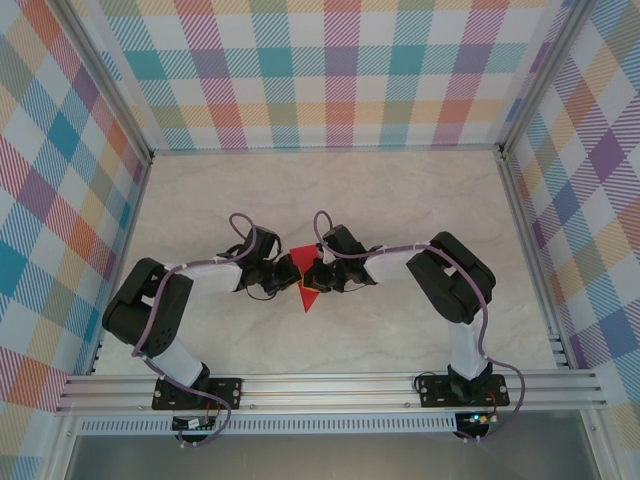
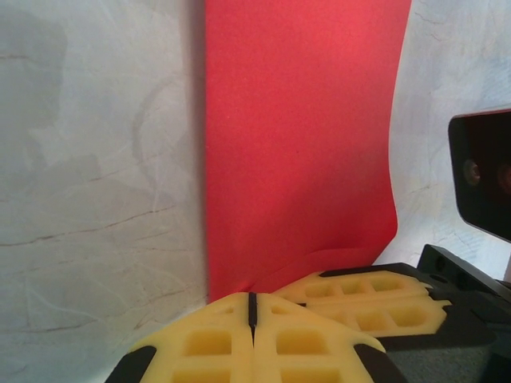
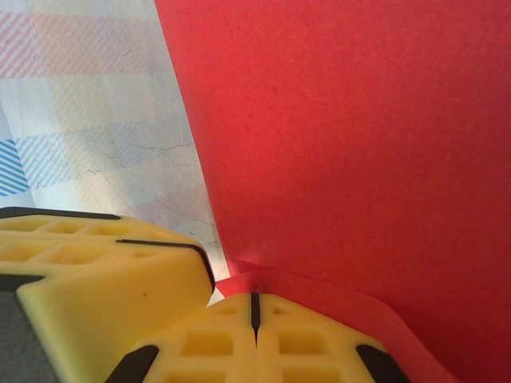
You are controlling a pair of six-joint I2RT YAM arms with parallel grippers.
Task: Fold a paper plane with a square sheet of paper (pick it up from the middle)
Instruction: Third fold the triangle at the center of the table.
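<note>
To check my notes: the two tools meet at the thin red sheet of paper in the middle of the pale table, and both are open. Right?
Not open: the left tool and right tool are shut, as the wrist views show. They meet at the thin red sheet of paper in the middle of the pale table.

One square sheet of paper (image 1: 304, 296), one left hand (image 1: 287, 272), one right hand (image 1: 316, 276).
</note>
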